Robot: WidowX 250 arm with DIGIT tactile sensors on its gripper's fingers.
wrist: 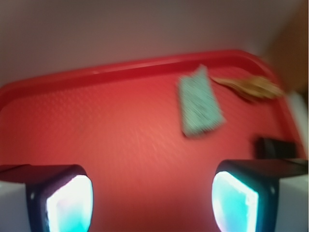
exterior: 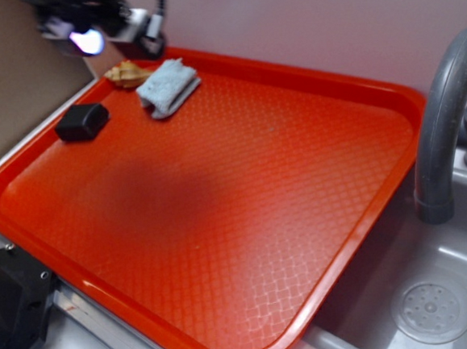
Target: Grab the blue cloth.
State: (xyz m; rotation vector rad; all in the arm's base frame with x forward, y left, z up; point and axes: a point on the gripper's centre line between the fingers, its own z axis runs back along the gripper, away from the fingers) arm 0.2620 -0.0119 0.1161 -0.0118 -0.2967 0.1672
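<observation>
The blue cloth [exterior: 167,87] is a small pale blue-grey folded piece lying on the red tray [exterior: 245,214] near its far left corner. In the wrist view the blue cloth [wrist: 199,102] lies ahead and a little to the right, blurred. My gripper [exterior: 88,28] hangs high at the top left of the exterior view, above and left of the cloth, apart from it. In the wrist view my gripper [wrist: 152,195] is open, its two glowing pads wide apart with only bare tray between them.
A tan shell-shaped object [exterior: 127,73] lies just left of the cloth, by the tray's far rim. A black block [exterior: 82,122] sits nearer the left rim. A grey tap [exterior: 441,134] and a sink with a drain [exterior: 432,311] lie to the right.
</observation>
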